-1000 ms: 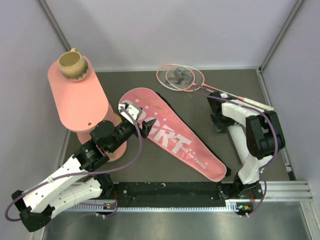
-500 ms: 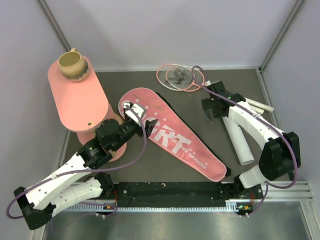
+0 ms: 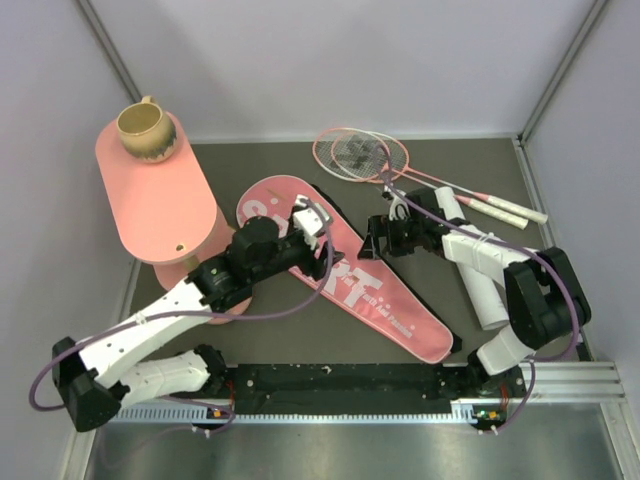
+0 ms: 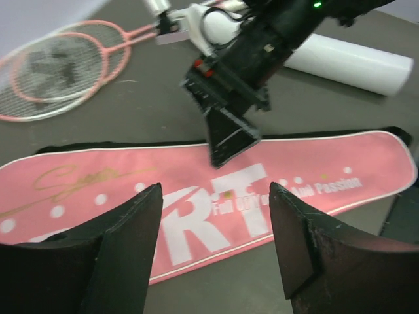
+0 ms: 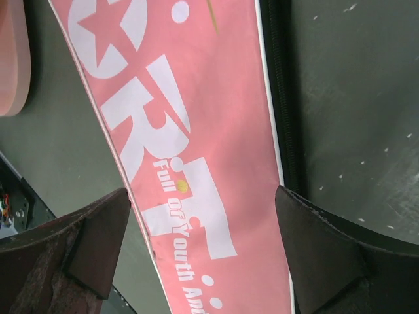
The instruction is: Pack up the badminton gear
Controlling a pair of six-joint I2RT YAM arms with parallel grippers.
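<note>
The pink racket bag (image 3: pixel 385 300) lettered "SPORT" lies flat and slantwise across the mat, also filling the left wrist view (image 4: pixel 85 196) and the right wrist view (image 5: pixel 196 118). My left gripper (image 3: pixel 318 232) hovers open over the bag's lettering (image 4: pixel 215 190), with nothing between its fingers. My right gripper (image 3: pixel 374 240) hangs open above the bag's far edge (image 5: pixel 201 193), also empty. Two pink-framed rackets (image 3: pixel 360 155) lie crossed at the back (image 4: pixel 59 72). The white tube (image 3: pixel 480 285) lies to the right under the right arm (image 4: pixel 353 62).
A pink oval tiered table (image 3: pixel 160 200) stands at the left with a tan mug (image 3: pixel 145 130) on top; its base shows in the right wrist view (image 5: pixel 13 59). Grey walls close the back and sides. The black rail (image 3: pixel 340 380) runs along the near edge.
My left gripper has moved right along the bag toward its lettering. My right arm has swung left from the tube and racket handles to the bag's far edge, baring the tube.
</note>
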